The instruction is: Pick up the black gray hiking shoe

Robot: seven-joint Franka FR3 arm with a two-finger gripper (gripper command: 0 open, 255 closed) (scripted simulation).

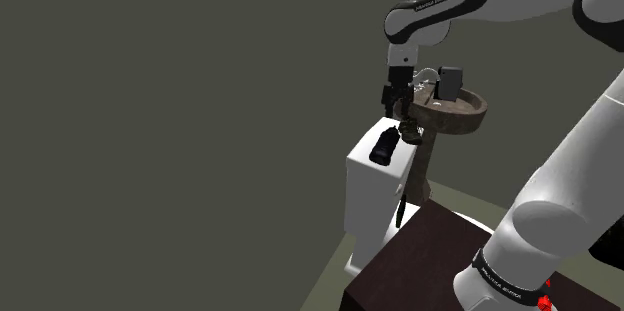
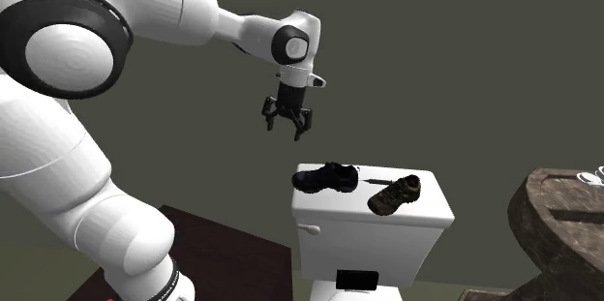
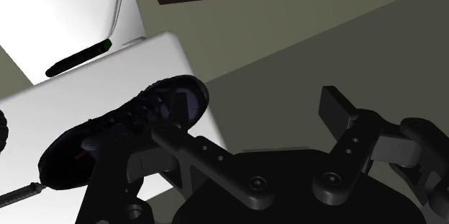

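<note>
The glossy white arm (image 2: 145, 18) with dark joints arcs over a smooth, boxy white cistern (image 2: 377, 231), whose lower part is cut off by the frame. At three o'clock of it stands a rough, bark-like brown round table (image 2: 557, 222), also cropped. Two shoes lie on the cistern's flat lid: one black gray hiking shoe (image 2: 327, 178), and one brown shoe (image 2: 395, 195) at three o'clock of it. Between them lies one thin dark rod (image 2: 377, 182), too small to identify. The black gripper (image 2: 286, 131) hangs at eleven o'clock of the black gray hiking shoe, fingers spread wide, clasping nothing
</note>
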